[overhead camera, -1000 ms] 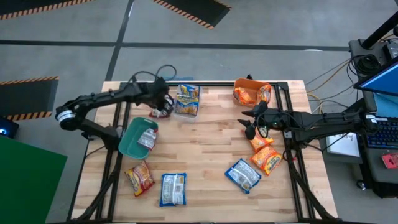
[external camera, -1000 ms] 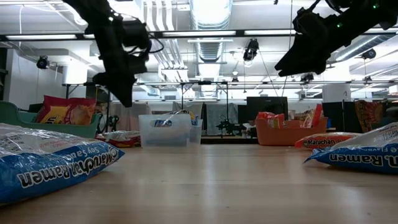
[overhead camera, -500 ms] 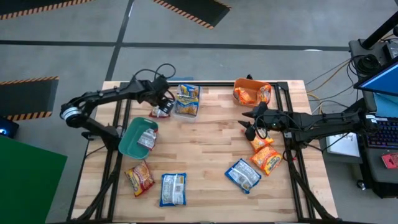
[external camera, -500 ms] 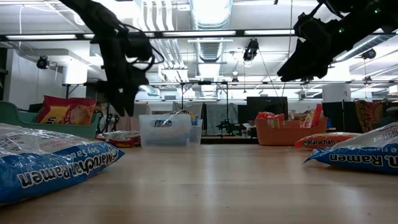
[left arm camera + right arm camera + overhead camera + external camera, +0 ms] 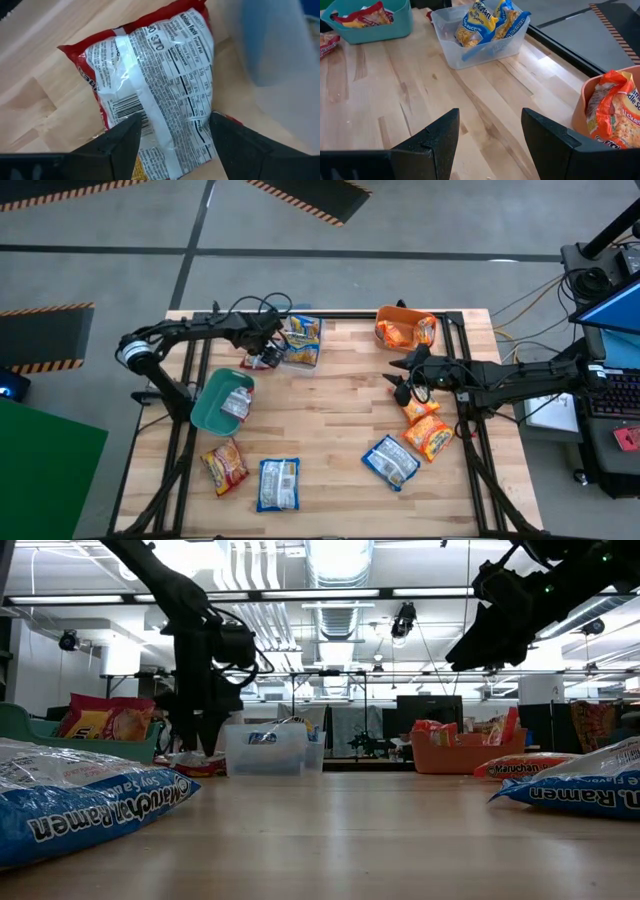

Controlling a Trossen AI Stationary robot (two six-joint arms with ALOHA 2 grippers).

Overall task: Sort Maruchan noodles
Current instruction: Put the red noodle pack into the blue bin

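On the table (image 5: 330, 415) three bins stand along the far edge — the clear bin (image 5: 300, 342) left of centre, the round bin (image 5: 405, 327) to its right, and the third bin (image 5: 222, 402) nearer the left edge, in front of the clear one. Each bin holds packets. One packet (image 5: 258, 359) lies on the wood just beside the clear bin's left side, under the left gripper (image 5: 266, 343). The right gripper (image 5: 398, 381) hangs over the table's right half, in front of the round bin. Two packets (image 5: 424, 425) lie close to the right edge, another (image 5: 390, 461) nearer the front — two more (image 5: 252, 475) at front left
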